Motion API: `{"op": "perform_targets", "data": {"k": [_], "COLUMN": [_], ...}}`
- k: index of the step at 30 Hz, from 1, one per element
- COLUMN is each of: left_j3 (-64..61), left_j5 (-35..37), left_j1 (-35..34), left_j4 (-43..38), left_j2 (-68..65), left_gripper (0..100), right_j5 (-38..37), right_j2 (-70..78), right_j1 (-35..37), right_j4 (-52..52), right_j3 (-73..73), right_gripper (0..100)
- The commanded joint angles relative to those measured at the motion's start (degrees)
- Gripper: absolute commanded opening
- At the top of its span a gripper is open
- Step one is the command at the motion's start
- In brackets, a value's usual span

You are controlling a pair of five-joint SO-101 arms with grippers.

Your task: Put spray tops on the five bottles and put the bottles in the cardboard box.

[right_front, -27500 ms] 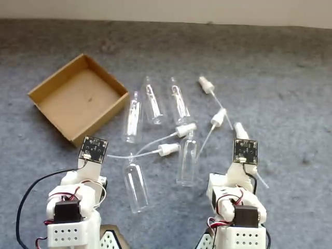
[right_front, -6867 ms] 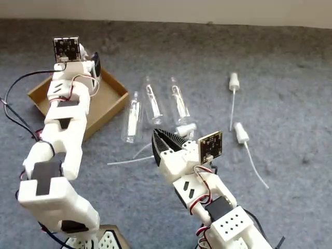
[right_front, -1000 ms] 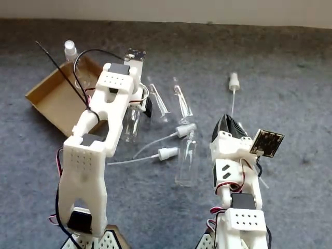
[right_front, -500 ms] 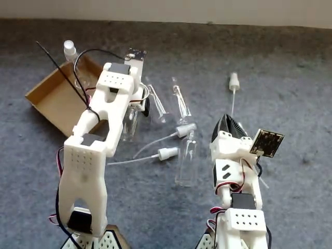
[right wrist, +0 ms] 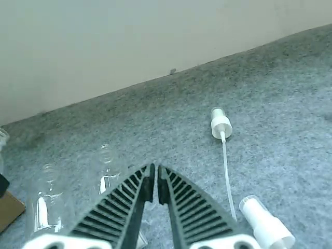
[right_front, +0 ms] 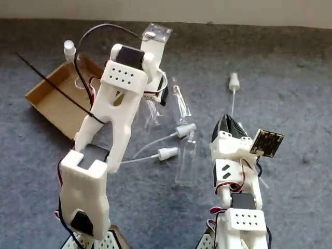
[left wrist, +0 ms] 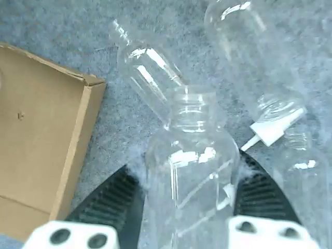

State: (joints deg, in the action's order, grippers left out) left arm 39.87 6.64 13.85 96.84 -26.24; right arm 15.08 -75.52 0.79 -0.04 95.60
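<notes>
Grey carpet covered the table, with a pale wall along its far edge.

From the high view I saw the box [right_front: 49, 101] at the left, with a capped bottle [right_front: 69, 49] at its far corner. The left arm [right_front: 122, 91] stretched long and high away from its base, its wrist over the carpet just beside the box. The right arm [right_front: 234, 166] sat folded close to its base. The right gripper [right_front: 226, 119] pointed away from me, its jaws together on nothing. Between the arms lay three loose bottles [right_front: 181, 104] [right_front: 187, 158] and two spray tops [right_front: 185, 129] [right_front: 167, 153]. A third top [right_front: 234, 80] lay farther out on the right.

In the left wrist view the left gripper [left wrist: 188, 174] clamped the held bottle [left wrist: 189, 207] by its body, one jaw on each side, with the open neck pointing away from the camera. The box sat beside it, and more uncapped bottles lay on the carpet past it.

In the right wrist view the jaws stood almost touching, a thin slit between them. The third top lay ahead of them on the carpet, and another top [right wrist: 264, 223] lay nearer.
</notes>
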Motion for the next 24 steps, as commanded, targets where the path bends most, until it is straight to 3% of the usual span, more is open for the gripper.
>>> {"op": "perform_targets", "data": {"k": [1, 12, 24], "left_j3": [2.9, 0.3, -29.7], "left_j5": [0.4, 0.4, 0.2], "left_j1": [3.2, 4.5, 4.4], "left_j4": [0.8, 3.7, 2.7], "left_j2": [10.7, 24.9, 52.8], "left_gripper": [7, 7, 7], "right_j5": [-0.5, -0.5, -0.5], "right_j2": [-0.3, -0.2, -0.2], "right_j1": [-0.8, -0.9, -0.8], "right_j4": [0.1, 0.1, 0.1], "right_j3": [6.4, 6.4, 6.4], "right_gripper": [1.5, 1.5, 1.5]}}
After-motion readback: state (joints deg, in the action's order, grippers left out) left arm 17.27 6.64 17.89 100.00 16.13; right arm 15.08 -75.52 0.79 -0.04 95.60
